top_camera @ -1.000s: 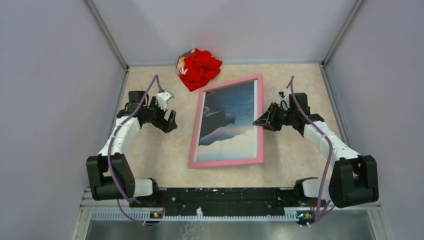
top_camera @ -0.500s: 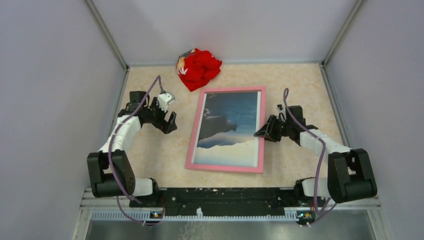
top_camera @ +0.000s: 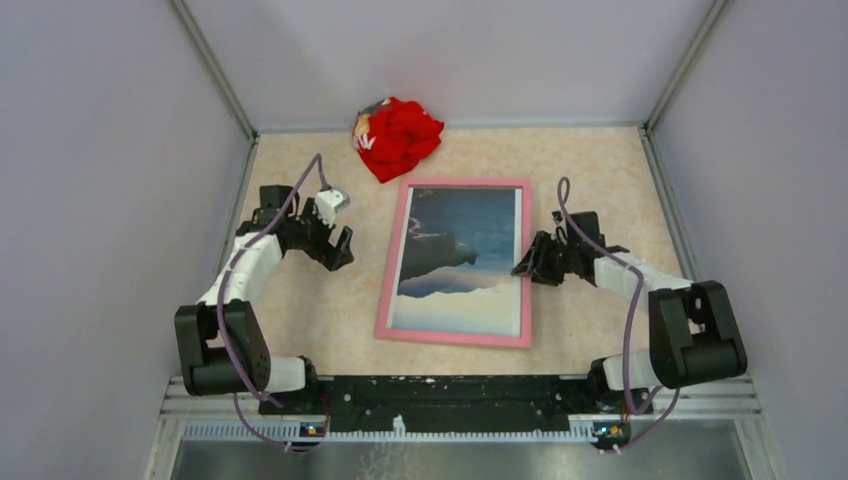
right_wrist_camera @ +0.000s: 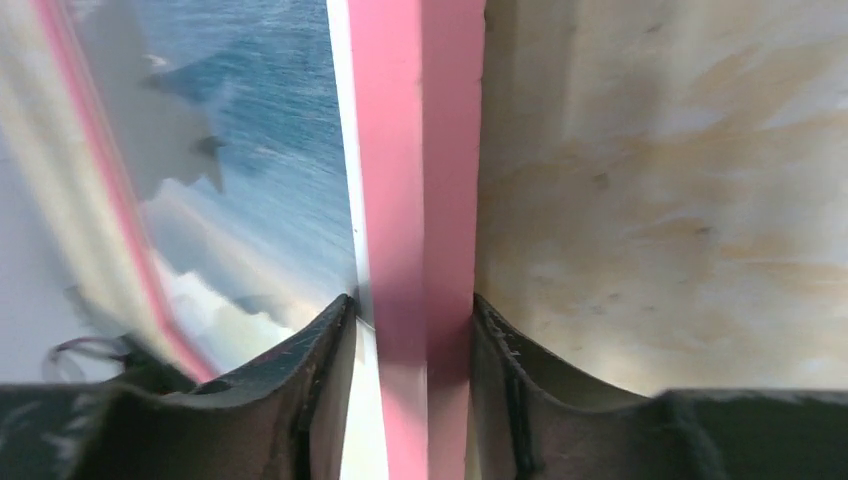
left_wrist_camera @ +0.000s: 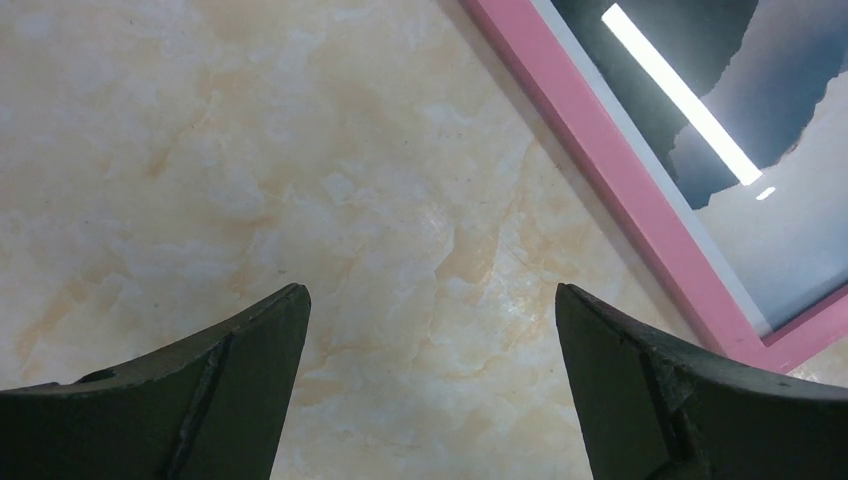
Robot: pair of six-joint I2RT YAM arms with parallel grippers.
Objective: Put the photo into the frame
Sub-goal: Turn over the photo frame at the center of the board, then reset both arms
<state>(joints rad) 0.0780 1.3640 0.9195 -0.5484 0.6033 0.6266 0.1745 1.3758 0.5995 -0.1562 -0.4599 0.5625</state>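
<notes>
While my right gripper (right_wrist_camera: 412, 310) pinches the frame (top_camera: 393, 268) by its pink side rail, one of its fingers (right_wrist_camera: 325, 380) presses the inner, glass-side edge and the other the outer edge. The frame lies on the table (top_camera: 600, 170) with the photo (top_camera: 462, 250) showing inside it (dark mountains, blue water, pale cloud), just inward of those fingers. My left gripper (left_wrist_camera: 430, 292) hangs with its fingers spread wide and nothing between them. The frame's opposite rail runs ahead and right of its right finger, not touching. A red cloth bundle (top_camera: 396, 135) sits beyond.
</notes>
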